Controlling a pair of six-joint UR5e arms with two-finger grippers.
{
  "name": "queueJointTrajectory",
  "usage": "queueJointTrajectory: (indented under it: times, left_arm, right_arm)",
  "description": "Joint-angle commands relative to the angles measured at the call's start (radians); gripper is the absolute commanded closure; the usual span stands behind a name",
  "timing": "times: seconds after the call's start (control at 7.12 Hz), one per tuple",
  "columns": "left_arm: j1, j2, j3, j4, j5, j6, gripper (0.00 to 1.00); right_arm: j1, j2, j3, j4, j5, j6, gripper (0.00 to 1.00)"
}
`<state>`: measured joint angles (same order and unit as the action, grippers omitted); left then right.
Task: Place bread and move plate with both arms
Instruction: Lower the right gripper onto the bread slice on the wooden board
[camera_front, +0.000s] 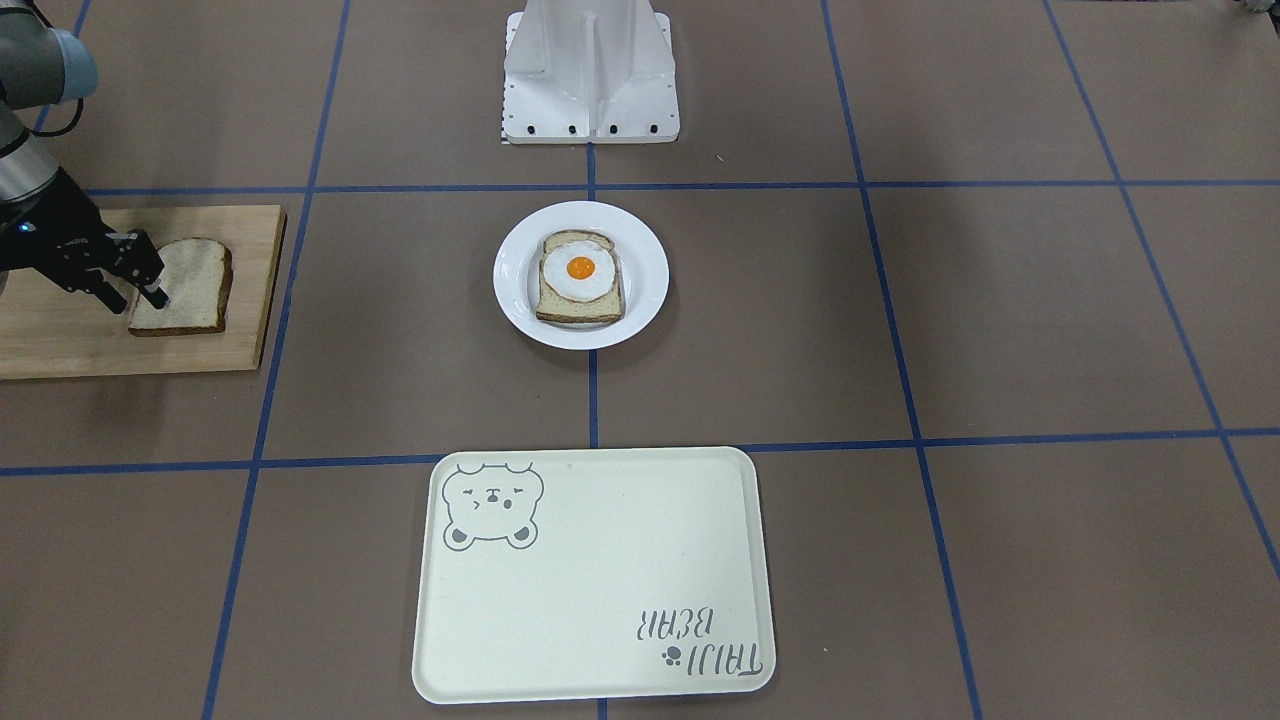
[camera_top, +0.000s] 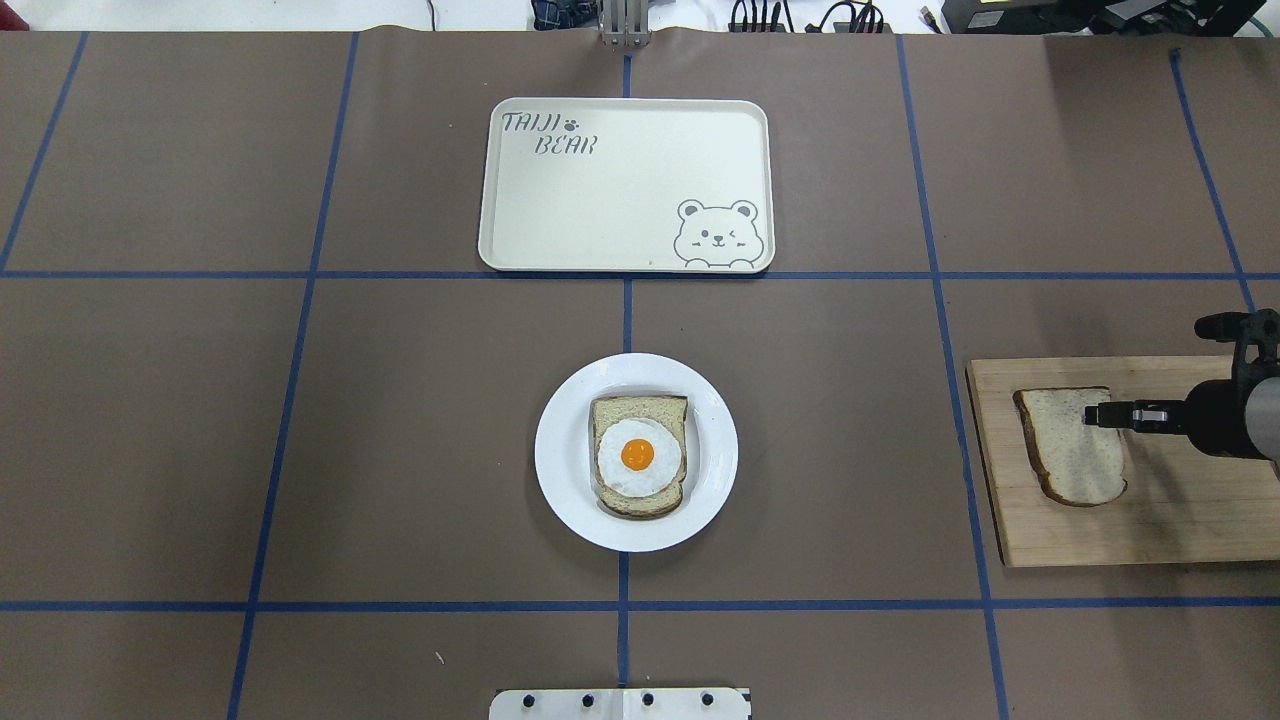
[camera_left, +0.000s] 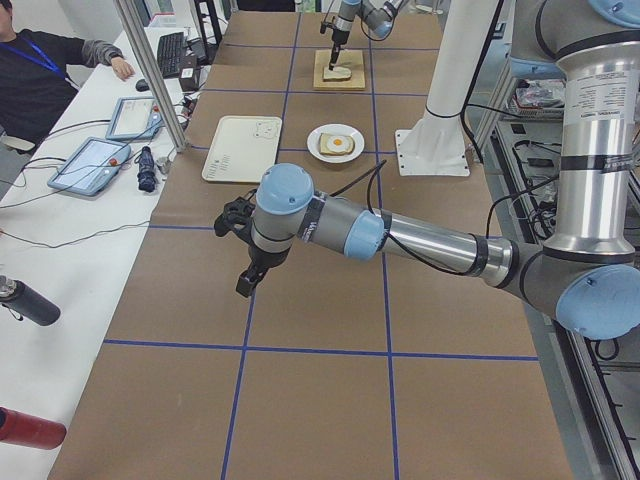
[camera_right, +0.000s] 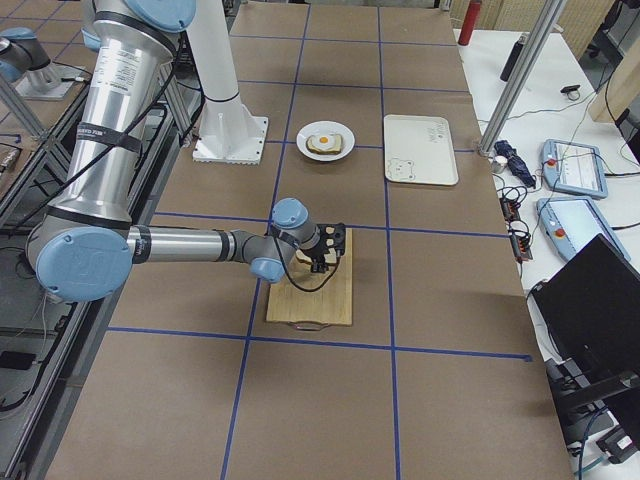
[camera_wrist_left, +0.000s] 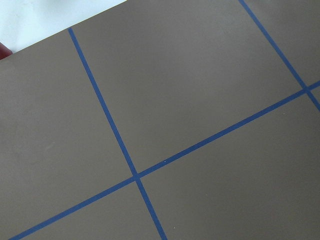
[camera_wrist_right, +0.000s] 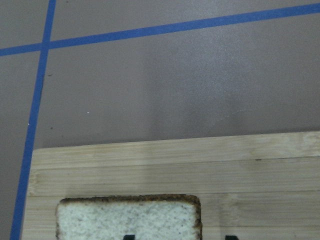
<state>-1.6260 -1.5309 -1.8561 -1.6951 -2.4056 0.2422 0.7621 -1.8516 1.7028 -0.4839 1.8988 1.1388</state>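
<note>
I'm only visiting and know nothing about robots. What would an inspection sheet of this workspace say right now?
Surface: brown table, flat, gridded with blue tape.
Job's things: bread lies flat on a wooden board on the robot's right; plate at centre carries an egg-topped slice.
Clutter: cream bear tray beyond the plate.
Tools: right tool open, tips straddling the bread's edge; left tool hangs over bare table, wide open.
Cables: black cable loops beside the right arm's joint.
Surroundings: person and tablets at a side bench.
</note>
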Motion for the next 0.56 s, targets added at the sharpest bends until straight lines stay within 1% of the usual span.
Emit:
queueJointTrajectory:
  times: [0.0,0.14,0.28,0.42]
  left_arm:
    - [0.0,0.0,0.0,0.0,0.0,-0.001,0.01]
    - [0.0,0.0,0.0,0.0,0.0,-0.001,0.01]
    - [0.0,0.0,0.0,0.0,0.0,-0.001,0.01]
    - [0.0,-0.002,0.0,0.0,0.0,-0.001,0.01]
  right_arm:
    - [-0.004,0.0,0.0,-0.005,-0.003,-0.005,0.81]
    - [-0.007,0.003,0.0,-0.007,-0.003,-0.005,0.89]
    - [-0.007,0.003,0.001,-0.007,-0.003,-0.007,1.0]
    - [-0.007,0.002,0.006,-0.007,-0.003,-0.02,1.0]
